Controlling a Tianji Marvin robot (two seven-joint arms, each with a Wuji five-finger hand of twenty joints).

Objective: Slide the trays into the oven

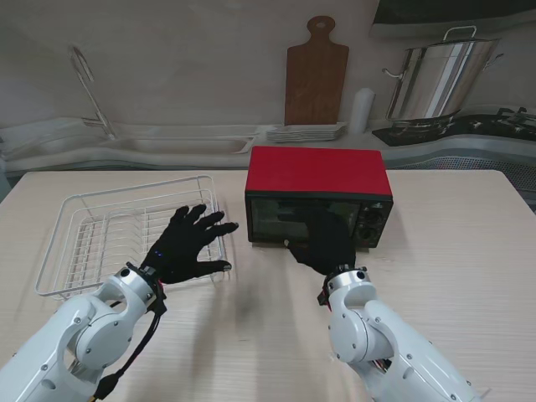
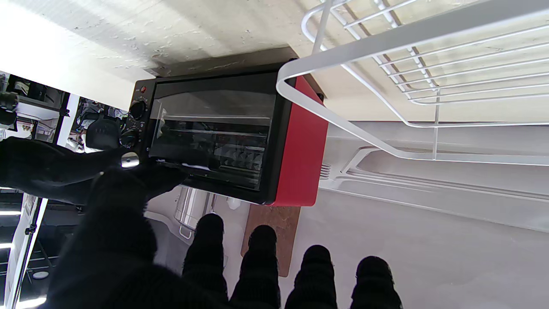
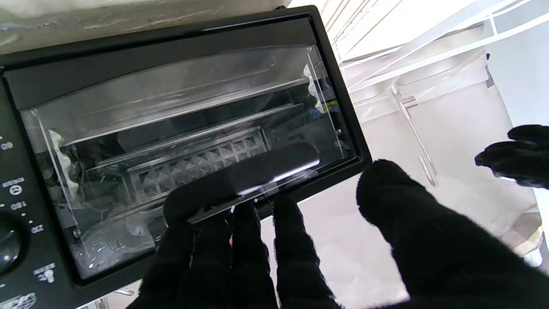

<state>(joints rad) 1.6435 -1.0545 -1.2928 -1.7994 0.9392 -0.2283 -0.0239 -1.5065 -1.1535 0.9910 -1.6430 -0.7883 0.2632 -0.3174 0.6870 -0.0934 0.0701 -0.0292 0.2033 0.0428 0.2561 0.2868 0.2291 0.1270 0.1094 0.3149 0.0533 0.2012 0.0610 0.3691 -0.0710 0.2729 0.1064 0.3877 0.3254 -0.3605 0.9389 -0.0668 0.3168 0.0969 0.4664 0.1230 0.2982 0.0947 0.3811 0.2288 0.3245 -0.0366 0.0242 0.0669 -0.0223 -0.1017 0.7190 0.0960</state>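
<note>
- My right hand (image 1: 322,249) is at the front of the oven (image 1: 318,197), fingers (image 3: 240,240) bunched together and reaching to the door handle (image 3: 242,180); thumb (image 3: 411,227) splayed off to the side, not wrapped.
- Can't tell for sure if the fingertips are hooked on the handle or only touching it; no real grasp visible.
- My left hand (image 1: 188,243) is spread wide, holding nothing, hovering over the near right corner of the wire rack (image 1: 126,234) just left of the oven.
- Oven sits on the table (image 1: 452,276), red top, door shut, knobs (image 2: 137,110) on its right side.
- Trays: one tray-like shelf (image 3: 193,171) seems already inside behind the glass, textured surface; can't make out any loose tray on the table or in the rack.
- Step in hand, my guess: finish pushing the door shut and let go of it.
- To do it well: press the door until it is fully closed, then draw the fingertips back clear of the handle bar.
- Risk: the oven looks light and could drag on the table; the left hand could brace its top or left side.
- Keep the left fingers out of the rack wires while moving.
</note>
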